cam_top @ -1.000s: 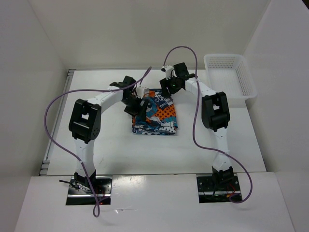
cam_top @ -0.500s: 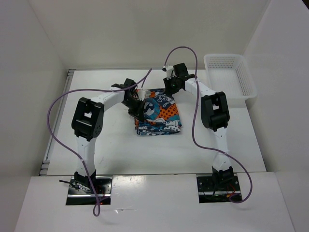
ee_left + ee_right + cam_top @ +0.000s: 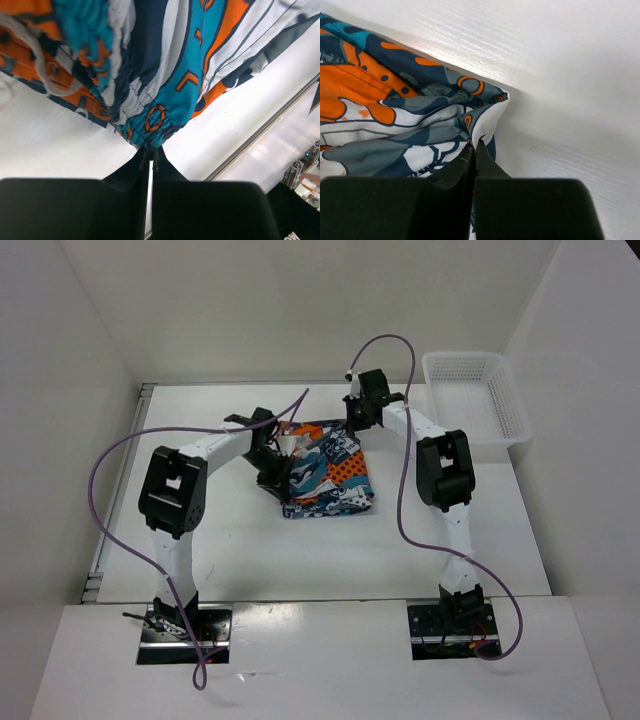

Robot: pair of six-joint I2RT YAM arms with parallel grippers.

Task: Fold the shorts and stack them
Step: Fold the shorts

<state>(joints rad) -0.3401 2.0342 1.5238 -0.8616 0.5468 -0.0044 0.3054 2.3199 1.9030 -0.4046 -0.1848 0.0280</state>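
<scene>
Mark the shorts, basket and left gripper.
shorts (image 3: 328, 475): top view, orange dotted middle of the fabric.
basket (image 3: 497, 441): top view, near wall.
left gripper (image 3: 151, 152): left wrist view, between the fingertips, at the gathered edge.

Shorts (image 3: 325, 468) lie mid-table (image 3: 230, 540), toward the far half, between the two arms. Left gripper (image 3: 281, 456) sits at their left edge, fingertips pinched together on the hem. Right gripper (image 3: 358, 422) sits at the far right corner, pinched on the fabric there. Basket (image 3: 478, 395) stands at the table's far right, behind and right of the right arm, well apart from the shorts.
</scene>
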